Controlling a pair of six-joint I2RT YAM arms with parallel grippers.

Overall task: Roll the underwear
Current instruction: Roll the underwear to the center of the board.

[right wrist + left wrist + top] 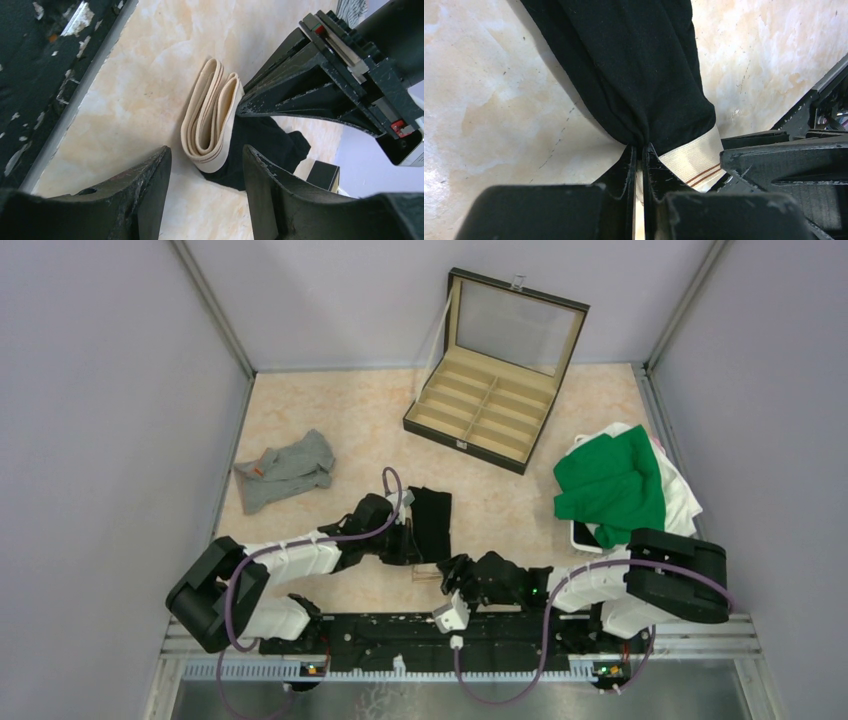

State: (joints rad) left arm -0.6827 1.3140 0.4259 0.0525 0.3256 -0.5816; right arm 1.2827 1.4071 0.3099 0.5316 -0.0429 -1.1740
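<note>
Top view: both grip points hidden under arms. Black underwear (433, 515) lies mid-table, its near end showing between the grippers. Left wrist view shows what top view hides: left gripper (640, 151) pinched tight on black fabric edge, cream waistband (691, 162) just beside. Right wrist view: right gripper (205, 151) spread apart, holding nothing, folded waistband between its tips, contact unclear. Top view also shows grey underwear (288, 470) far left, case (495, 390) and green cloth (612, 485).
</note>
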